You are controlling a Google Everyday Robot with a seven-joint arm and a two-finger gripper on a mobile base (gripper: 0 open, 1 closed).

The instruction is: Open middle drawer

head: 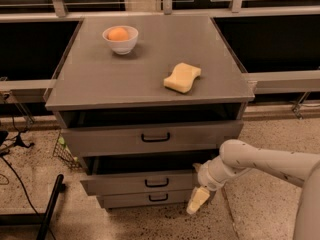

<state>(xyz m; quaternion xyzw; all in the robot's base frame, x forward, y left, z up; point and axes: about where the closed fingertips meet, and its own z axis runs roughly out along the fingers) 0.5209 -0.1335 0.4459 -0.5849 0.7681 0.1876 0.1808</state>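
Note:
The middle drawer [125, 184] is the second of three grey drawers in the cabinet, with a small black loop handle [156, 183] at its centre. It stands pulled out a little, with a dark gap above its front panel. My gripper [198, 200] is at the right end of this drawer's front, pointing down towards the floor, beside the lowest drawer [135, 200]. My white arm [260, 161] reaches in from the right.
The taller top drawer [110, 140] is also slightly out. On the cabinet top [100, 79] stand a white bowl [120, 39] holding an orange and a yellow sponge [182, 77]. A black stand [50, 204] and cables lie on the floor at left.

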